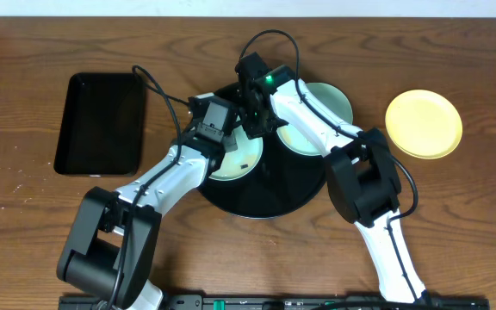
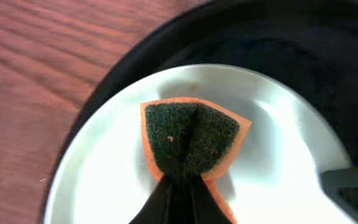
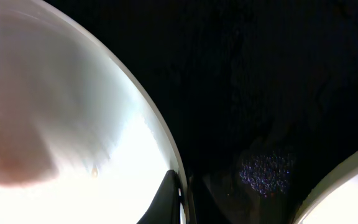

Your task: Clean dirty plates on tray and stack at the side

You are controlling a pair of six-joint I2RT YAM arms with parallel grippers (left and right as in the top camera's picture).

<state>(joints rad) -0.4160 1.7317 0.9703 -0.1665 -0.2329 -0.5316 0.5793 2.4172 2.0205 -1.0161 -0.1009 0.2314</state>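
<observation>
The round black tray point(image 1: 269, 202) holds two mint-blue plates. My left gripper point(image 1: 230, 146) is shut on an orange sponge with a green scrub face point(image 2: 191, 140) and presses it onto the left plate point(image 1: 241, 165), which looks white and clean in the left wrist view point(image 2: 278, 155). My right gripper point(image 1: 252, 129) is shut on that plate's far rim point(image 3: 166, 149), one finger on each side point(image 3: 182, 196). The second mint plate point(image 1: 325, 116) lies at the tray's right. The yellow plate point(image 1: 424, 124) lies on the table to the right, off the tray.
A smaller rectangular black tray point(image 1: 102, 123) lies on the wooden table at the left. The right gripper's finger shows at the lower right of the left wrist view point(image 2: 350, 186). The second plate's rim shows in the right wrist view point(image 3: 347, 193).
</observation>
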